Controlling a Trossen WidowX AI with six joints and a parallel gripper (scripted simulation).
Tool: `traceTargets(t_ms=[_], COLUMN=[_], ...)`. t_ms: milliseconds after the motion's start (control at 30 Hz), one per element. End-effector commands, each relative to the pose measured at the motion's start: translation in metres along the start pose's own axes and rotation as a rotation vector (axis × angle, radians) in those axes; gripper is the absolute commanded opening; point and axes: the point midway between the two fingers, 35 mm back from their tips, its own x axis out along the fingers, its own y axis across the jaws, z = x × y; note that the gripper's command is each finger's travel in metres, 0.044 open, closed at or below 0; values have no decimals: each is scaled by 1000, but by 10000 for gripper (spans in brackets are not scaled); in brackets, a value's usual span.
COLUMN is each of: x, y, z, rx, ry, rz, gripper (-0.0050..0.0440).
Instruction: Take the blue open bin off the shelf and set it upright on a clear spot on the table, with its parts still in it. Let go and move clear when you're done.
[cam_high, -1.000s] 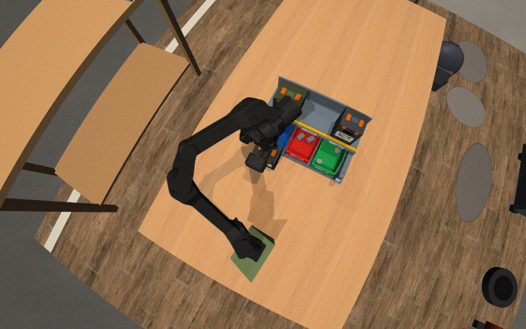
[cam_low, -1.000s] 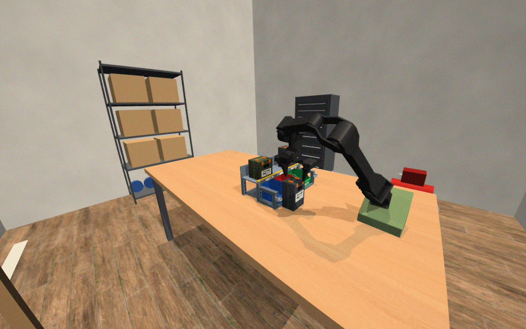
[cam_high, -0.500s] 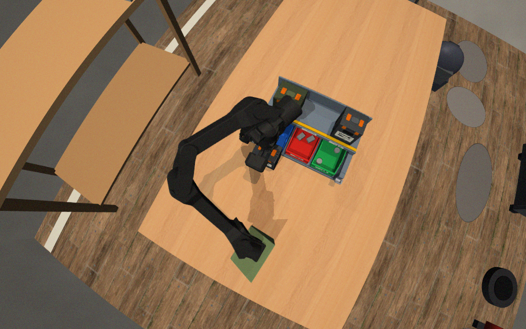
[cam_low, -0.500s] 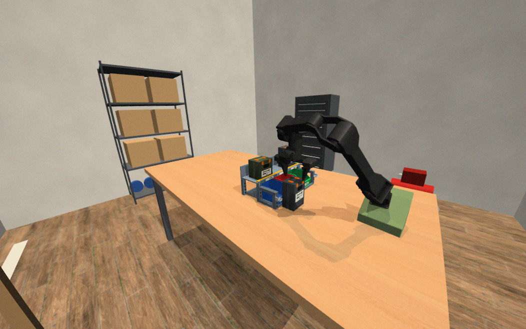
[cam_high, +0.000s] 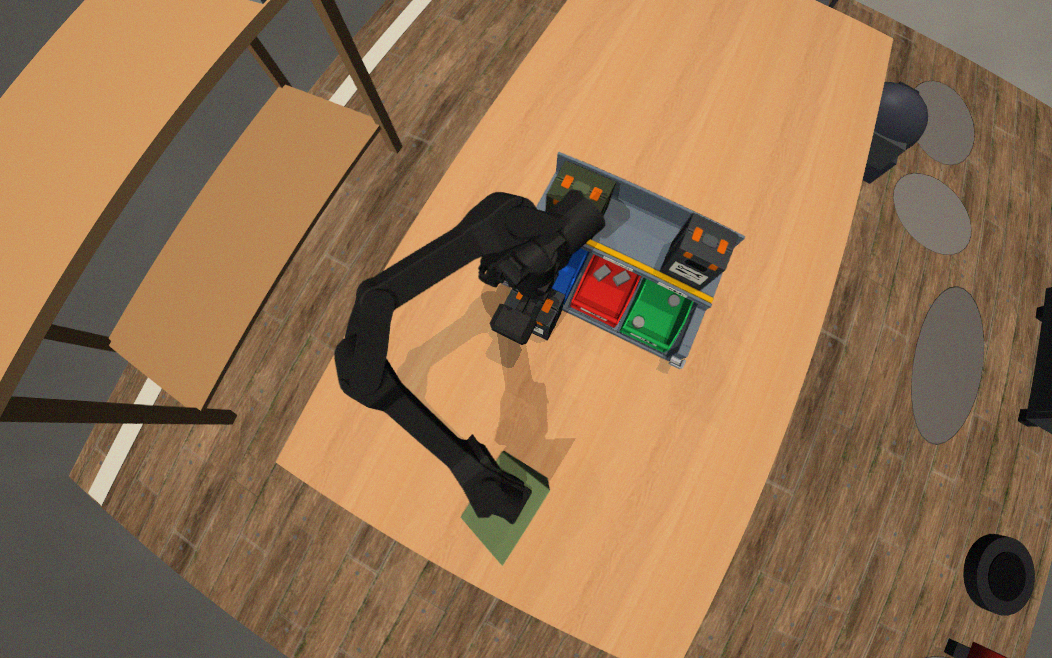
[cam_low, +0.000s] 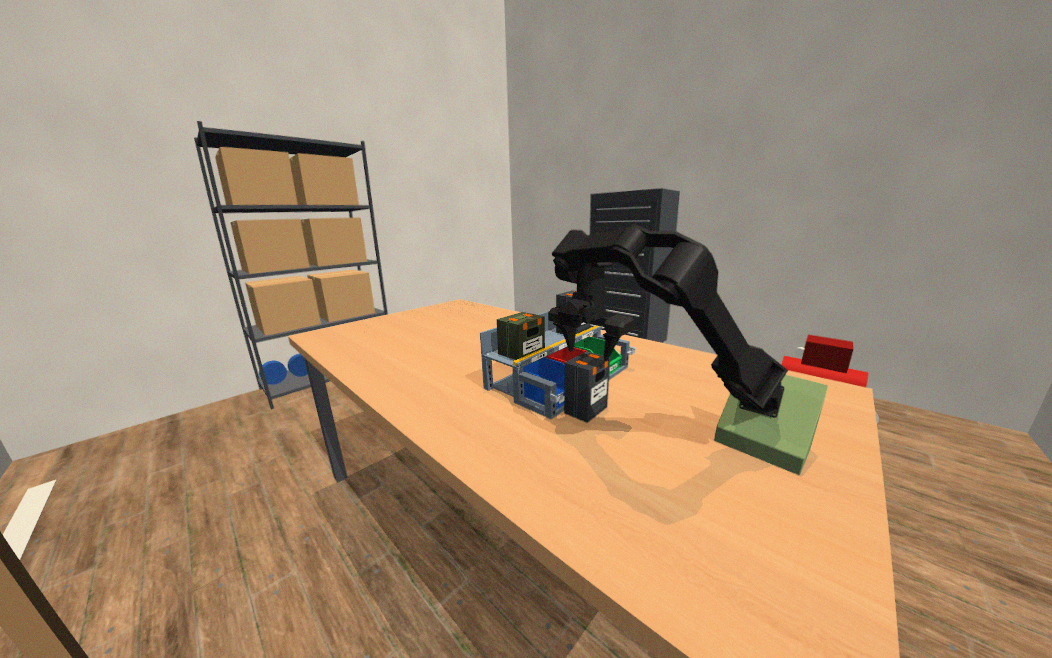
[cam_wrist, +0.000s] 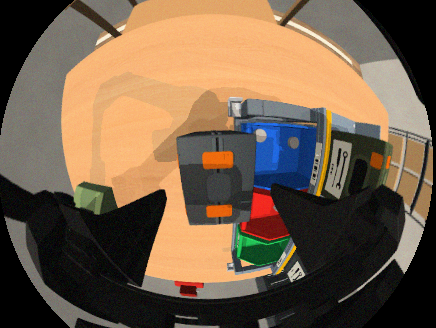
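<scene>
The blue open bin (cam_wrist: 278, 148) sits in the left bay of the small grey shelf (cam_high: 632, 259) on the table; it also shows in the exterior view (cam_low: 552, 373) and, mostly hidden by my arm, the top view. Small grey parts lie inside it. A dark case with orange latches (cam_wrist: 216, 176) stands on the table right in front of the blue bin's bay, also in view in the top view (cam_high: 523, 316) and the exterior view (cam_low: 587, 385). My gripper (cam_wrist: 219, 193) is open and empty, hovering just above that dark case, fingers either side of it (cam_low: 589, 329).
A red bin (cam_high: 605, 288) and a green bin (cam_high: 657, 316) with parts sit beside the blue one. A green case (cam_high: 581, 188) and a black case (cam_high: 702, 252) stand on the shelf top. My green base block (cam_high: 505, 508) is at the table's near edge.
</scene>
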Motion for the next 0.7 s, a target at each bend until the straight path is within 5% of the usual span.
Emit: traceTargets(t_ms=[0,667], x=[-3,-5], y=[-1,-1], z=[2,2], rx=[-15,-270], ry=[6,7], rz=[-9,-8], gripper=[440,440])
